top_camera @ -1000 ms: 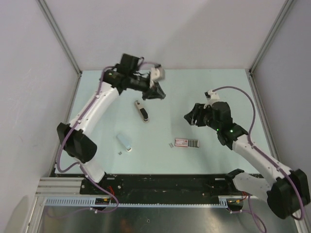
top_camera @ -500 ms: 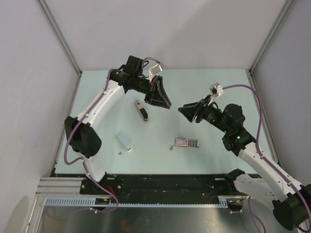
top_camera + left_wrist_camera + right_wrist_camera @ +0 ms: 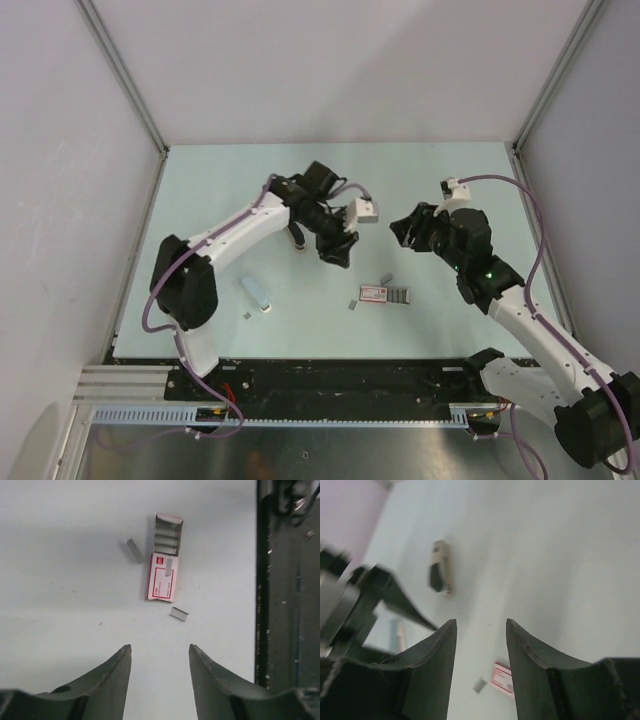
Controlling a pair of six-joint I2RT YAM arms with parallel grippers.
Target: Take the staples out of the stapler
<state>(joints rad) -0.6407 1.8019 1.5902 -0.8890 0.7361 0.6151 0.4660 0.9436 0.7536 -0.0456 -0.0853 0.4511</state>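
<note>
The stapler (image 3: 297,241), small and whitish with a dark inner part, lies on the table and is partly hidden under my left arm. It also shows in the right wrist view (image 3: 440,573). Short grey staple strips lie loose around a red-and-white box (image 3: 381,293): one by its grey end (image 3: 386,277), one by its red end (image 3: 351,303). In the left wrist view they show as one strip (image 3: 134,550) and another (image 3: 179,613). My left gripper (image 3: 338,254) is open and empty between stapler and box, also seen at the wrist (image 3: 160,647). My right gripper (image 3: 402,229) is open and empty, also seen at the wrist (image 3: 481,621).
A pale oblong piece (image 3: 257,292) lies front left with a small grey bit (image 3: 247,316) beside it. The box's open grey tray (image 3: 168,530) sticks out of its sleeve. The black front rail (image 3: 287,605) borders the table. White walls enclose three sides.
My left gripper swung from the back of the table forward and right, past the stapler toward the box. My right gripper shifted slightly. A grey strip now shows beside the box's grey end.
</note>
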